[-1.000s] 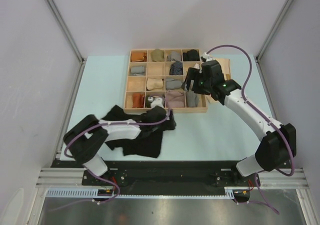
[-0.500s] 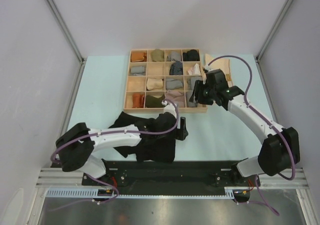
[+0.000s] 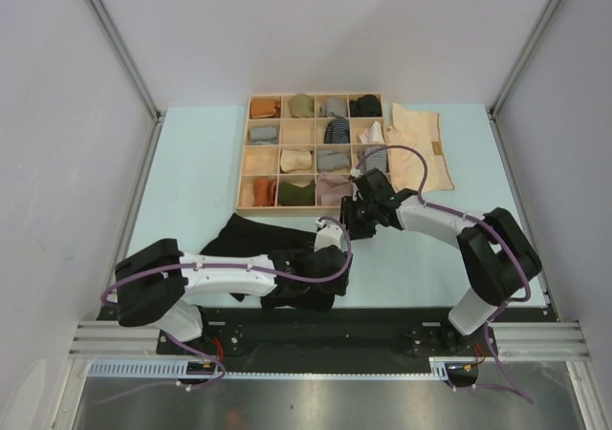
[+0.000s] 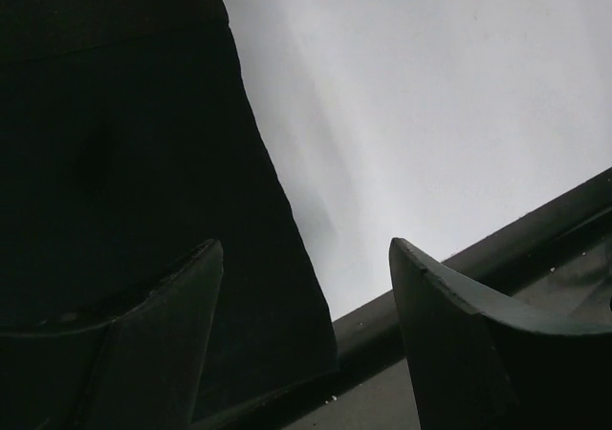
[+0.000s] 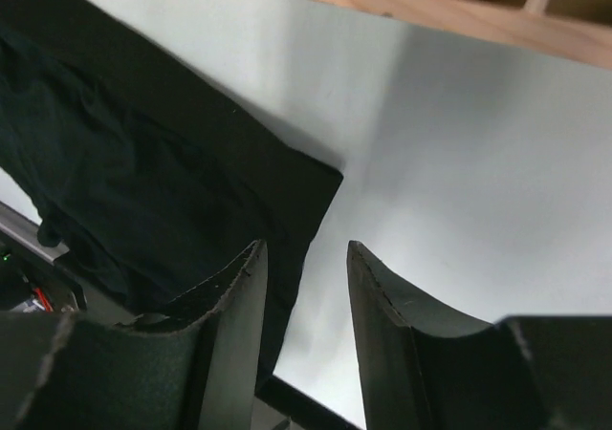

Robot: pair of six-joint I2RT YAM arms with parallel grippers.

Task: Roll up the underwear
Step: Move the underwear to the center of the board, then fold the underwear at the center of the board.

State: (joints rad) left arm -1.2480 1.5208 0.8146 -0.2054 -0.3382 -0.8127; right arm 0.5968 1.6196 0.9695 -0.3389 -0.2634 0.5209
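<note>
Left fingers (image 4: 158, 354) gaping wide over black underwear (image 4: 115, 162) edge, right fingers (image 5: 234, 325) hovering narrow at its corner, tabletop (image 5: 478, 162) lying open beyond.

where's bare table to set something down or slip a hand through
Widest bare table lies left of the wooden tray, out to the wall. A smaller patch: near right, between the left gripper and the right arm's base. Crowded: before the tray, where the right gripper meets it at the black underwear; cream underwear fills the tray's right.
</note>
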